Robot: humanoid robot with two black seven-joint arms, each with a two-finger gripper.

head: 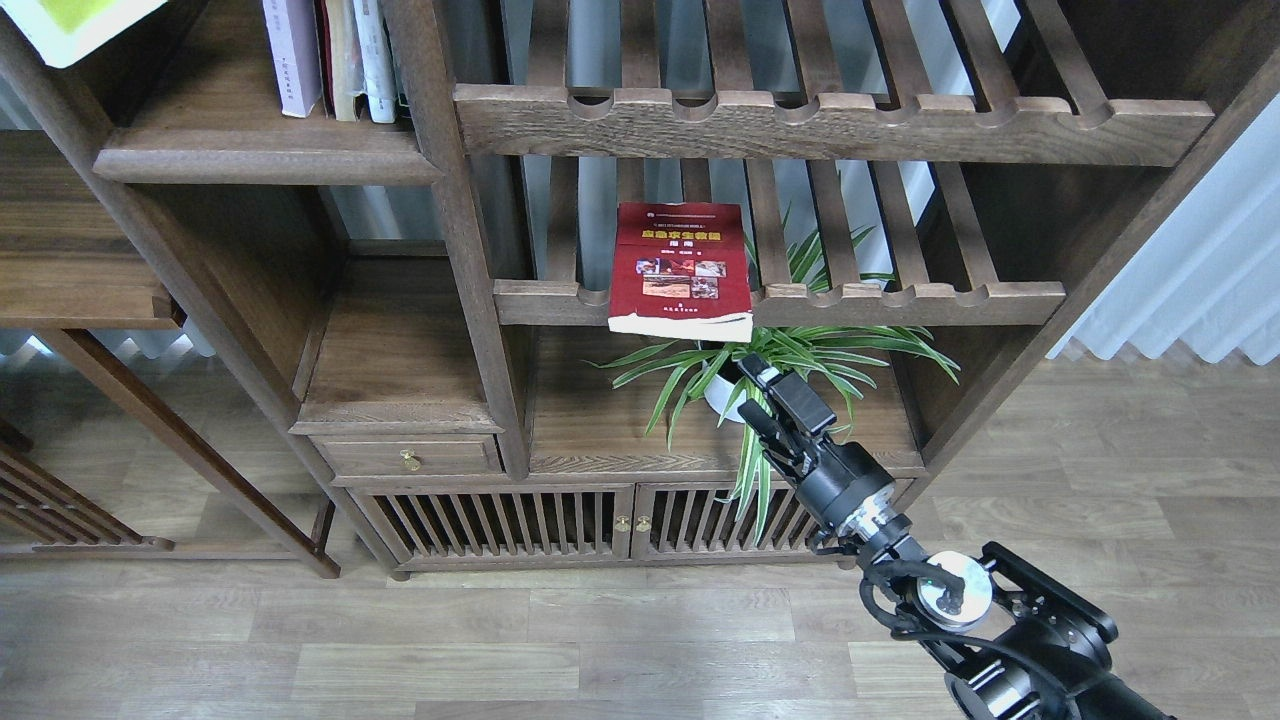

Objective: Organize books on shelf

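A dark red book [681, 268] with small photos lies flat on a slatted rack [900, 298], its near edge overhanging the front rail. Just below and right of that edge is my right gripper [750, 388], open and empty, its fingers amid the plant leaves. A corner of the yellow-green book [70, 22] shows at the top left edge; what holds it is out of view. A pale lavender book [292, 55] stands upright with other books on the solid shelf [265, 165] at the upper left. My left gripper is out of view.
A potted spider plant [775, 365] sits on the cabinet top under the rack, right around my right gripper. Another slatted rack [830, 125] hangs above. A vertical post [470, 260] separates the left compartments. A drawer [410, 458] and slatted doors [620, 522] lie below.
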